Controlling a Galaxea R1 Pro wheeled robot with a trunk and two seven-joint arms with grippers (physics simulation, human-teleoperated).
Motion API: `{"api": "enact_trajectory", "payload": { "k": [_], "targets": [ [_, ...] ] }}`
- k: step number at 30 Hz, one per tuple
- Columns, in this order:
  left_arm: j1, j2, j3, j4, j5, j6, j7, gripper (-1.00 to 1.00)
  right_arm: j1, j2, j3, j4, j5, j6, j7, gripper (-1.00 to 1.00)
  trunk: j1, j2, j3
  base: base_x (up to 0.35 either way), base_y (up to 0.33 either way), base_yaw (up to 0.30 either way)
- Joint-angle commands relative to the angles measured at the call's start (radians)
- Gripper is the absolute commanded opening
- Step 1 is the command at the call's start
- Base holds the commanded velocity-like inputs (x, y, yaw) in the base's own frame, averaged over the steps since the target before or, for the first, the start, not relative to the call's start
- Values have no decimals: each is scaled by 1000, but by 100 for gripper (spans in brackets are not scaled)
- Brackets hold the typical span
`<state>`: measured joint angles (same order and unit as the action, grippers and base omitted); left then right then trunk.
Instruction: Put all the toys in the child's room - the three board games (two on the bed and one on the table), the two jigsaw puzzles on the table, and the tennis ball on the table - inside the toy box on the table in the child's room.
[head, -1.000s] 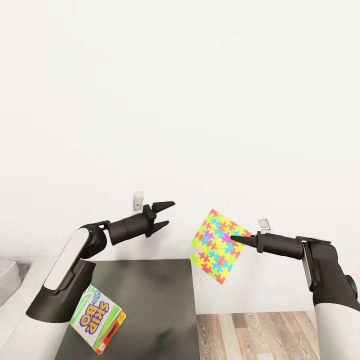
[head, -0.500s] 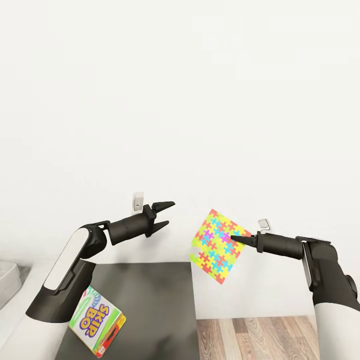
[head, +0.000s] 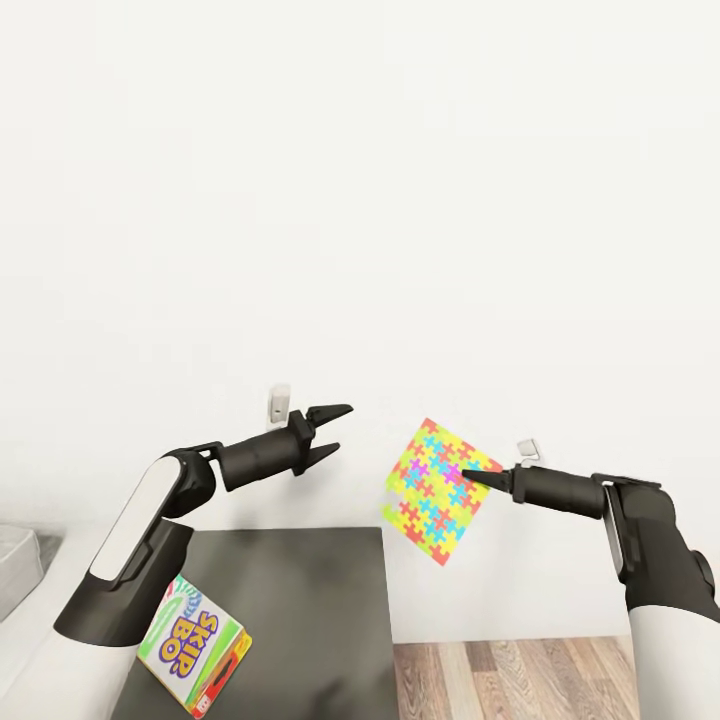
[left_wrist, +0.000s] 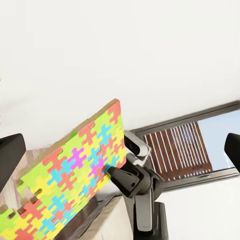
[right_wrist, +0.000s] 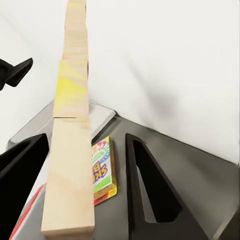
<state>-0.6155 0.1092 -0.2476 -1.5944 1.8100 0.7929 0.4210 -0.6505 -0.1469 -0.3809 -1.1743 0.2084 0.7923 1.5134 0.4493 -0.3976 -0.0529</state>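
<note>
Skip-Bo board game (head: 195, 643), a flat printed box, lies at the near left of the dark bench (head: 300, 600), partly under the left forearm; a corner of the light-grey toy box (head: 15, 570) shows at the far left edge of the head view, on the lighter bench section; left gripper (head: 330, 430) hangs in mid-air above the dark top, its fingers parted and empty; to its right the jigsaw puzzle (head: 437, 492) is carried in the air beyond the bench edge, over the wooden floor (head: 520, 680), tilted on one corner; right gripper (head: 468, 477) has its fingers closed on the sheet's edge, near a corner; in the right wrist view the sheet (right_wrist: 72, 125) runs edge-on between the two fingers, with the Skip-Bo box (right_wrist: 102, 170) on the bench below; judged by its look, the sheet is light, thin and stiff enough to hold flat from one edge, though a pinch so near the rim may let it pivot or slip; the box would seem rigid and light, best taken across a short side.
</note>
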Motion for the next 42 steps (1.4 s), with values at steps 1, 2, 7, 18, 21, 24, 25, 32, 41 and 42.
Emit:
{"api": "enact_trajectory", "payload": {
  "k": [1,2,7,18,21,24,25,32,41,42],
  "targets": [
    [-1,0,-1,-1,8,-1,9,100,-1,1,-4,3,10,14,-1,-100,1,-2,-2,0,0,0],
    [-1,0,-2,-1,4,-1,9,100,-1,1,-6,8,9,17,-9,-100,1,-2,-2,0,0,0],
    [-1,-3,-2,0,-35,0,9,100,-1,0,-11,23,7,23,-28,-100,1,-2,-2,0,0,0],
    [2,-5,0,2,-65,-3,4,100,-1,0,-14,32,0,28,-37,-100,1,-2,-2,0,0,0],
    [13,-5,1,2,-66,-8,1,100,-1,0,-14,32,-1,30,-37,-100,1,-2,-2,0,0,0],
    [28,-5,5,2,-67,-12,-1,100,-1,0,-14,33,-2,32,-38,-100,1,-2,-2,0,0,16],
    [31,-5,6,2,-68,-12,-2,100,-1,0,-14,33,-2,32,-38,-100,1,-2,-1,0,0,76],
    [42,-6,9,2,-69,-15,-3,100,-1,0,-13,33,-3,33,-39,-100,1,-2,1,0,0,179],
    [44,-6,8,2,-71,-15,-2,100,-1,0,-15,33,-8,33,-38,-100,1,-2,6,0,0,254],
    [45,-6,8,2,-71,-15,-2,100,-1,0,-15,33,-8,33,-38,-100,1,-2,6,0,0,270]
  ]
}}
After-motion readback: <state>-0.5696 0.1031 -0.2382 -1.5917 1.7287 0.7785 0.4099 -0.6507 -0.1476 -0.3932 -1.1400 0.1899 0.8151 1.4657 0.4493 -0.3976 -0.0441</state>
